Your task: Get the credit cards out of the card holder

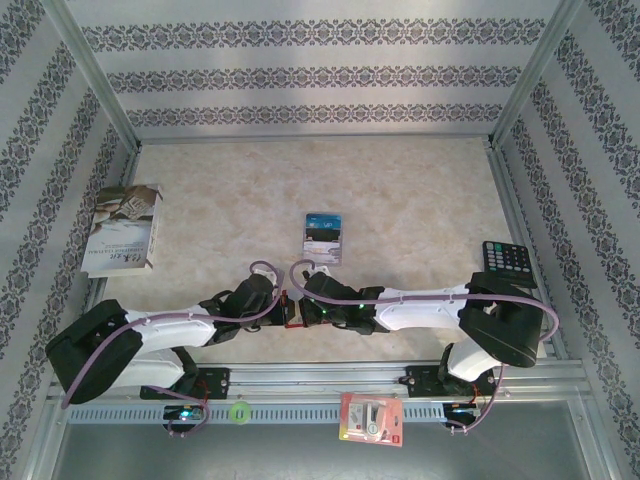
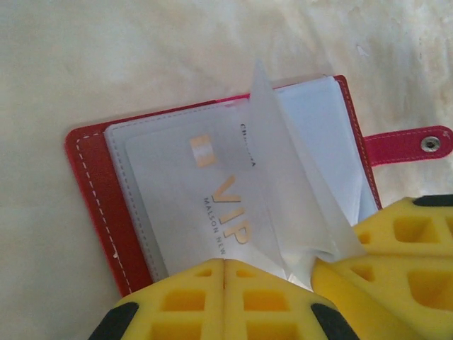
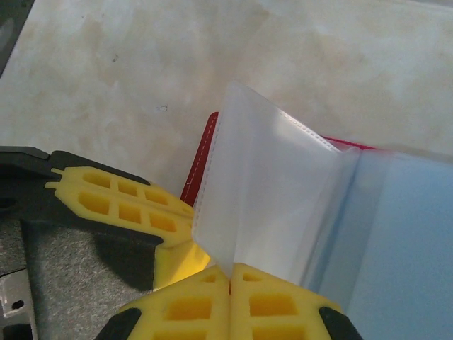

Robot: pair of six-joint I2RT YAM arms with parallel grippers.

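The red card holder (image 2: 95, 191) lies open on the table between both arms (image 1: 293, 312), snap tab (image 2: 407, 145) to the right. A pale credit card (image 2: 205, 191) marked VIP sits in a clear sleeve of the holder. My left gripper (image 2: 224, 263) is shut on that card's near edge. My right gripper (image 3: 230, 273) is shut on a clear sleeve page (image 3: 269, 191) of the holder and holds it lifted; its yellow fingers (image 2: 396, 248) show beside the left ones. Two more credit cards (image 1: 322, 237), teal and dark, lie farther back on the table.
A black calculator (image 1: 505, 260) lies at the right, beside the right arm's elbow. A book (image 1: 125, 225) rests at the left. A red-and-white blister pack (image 1: 371, 418) and a small green ring (image 1: 238, 411) sit on the near rail.
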